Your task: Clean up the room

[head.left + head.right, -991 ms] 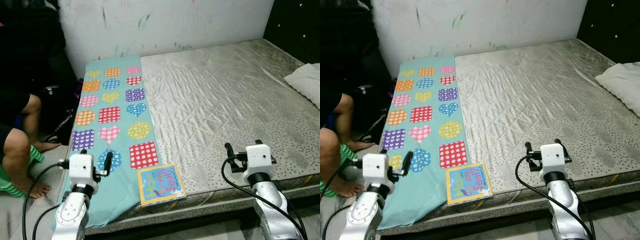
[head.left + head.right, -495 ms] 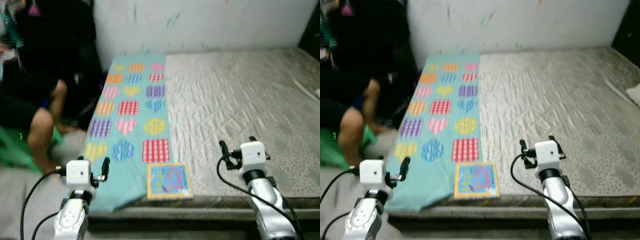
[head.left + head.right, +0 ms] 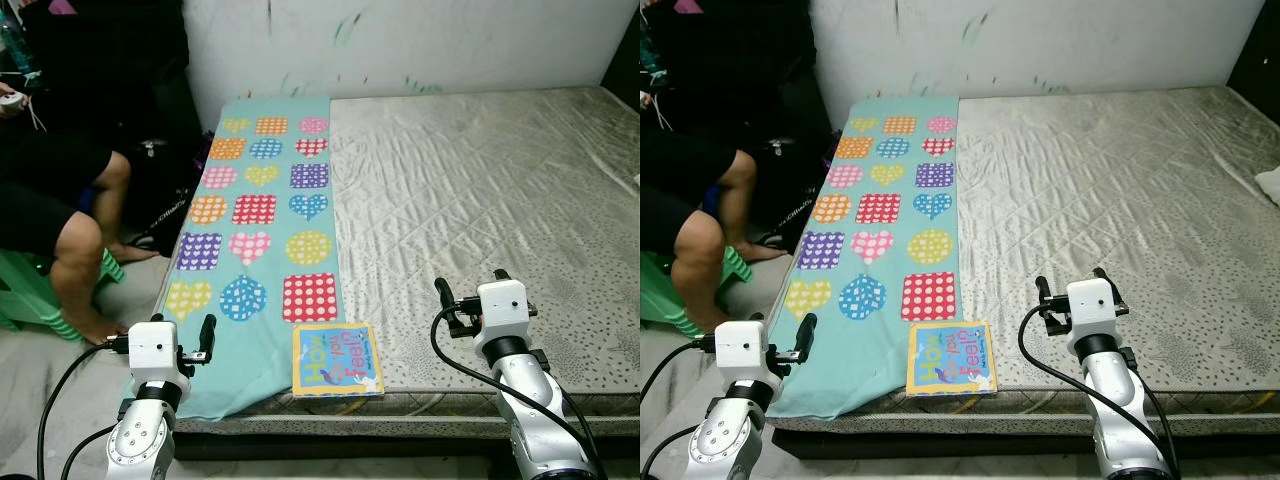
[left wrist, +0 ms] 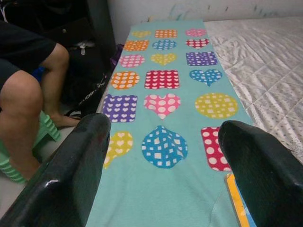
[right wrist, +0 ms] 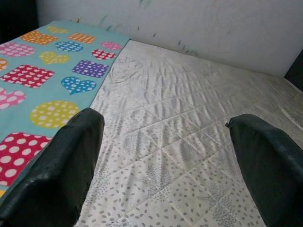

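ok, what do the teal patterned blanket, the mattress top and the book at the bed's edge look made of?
Teal blanket with dotted hearts and squares: soft matte fabric, likely fleece; it drapes limply over the bed's edge. Grey mattress top: quilted fabric with slight sheen, diamond stitching and wrinkles. Yellow-bordered blue picture book: lies flat and stiff with a printed cover, probably board or card.

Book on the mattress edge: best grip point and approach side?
Probably the near edge of the book. It lies flat at the mattress front edge, overlapping the patterned blanket, so a finger could slide under from the front. The open left gripper is nearer.
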